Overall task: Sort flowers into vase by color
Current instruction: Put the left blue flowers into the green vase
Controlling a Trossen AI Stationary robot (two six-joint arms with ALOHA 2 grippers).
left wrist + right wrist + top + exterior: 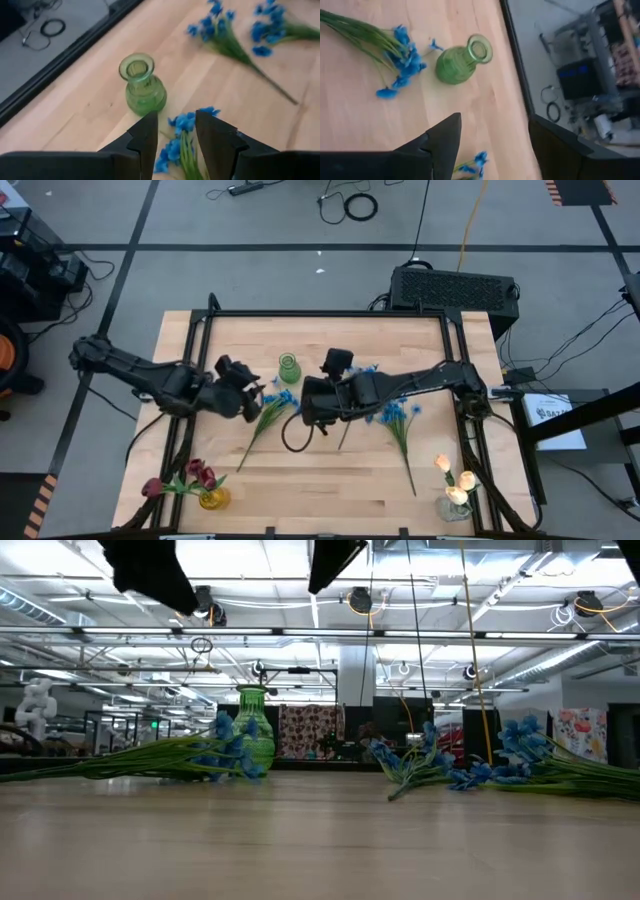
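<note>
my left jaws spread over blue flowers (181, 142) beside green vase (143, 86), right jaws spread near vase, only high view shows red tulips (197, 474) and cream tulips (453, 478) at tabletop (330, 480) corners

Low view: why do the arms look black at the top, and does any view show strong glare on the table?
Low view: ceiling lamps behind backlight the arm parts, so they are dark shapes; the green vase lets light through. High view: the table is evenly lit, with soft shadows under the arms, no glare.

overhead, table-level, both wrists share vase (143, 88)
</note>
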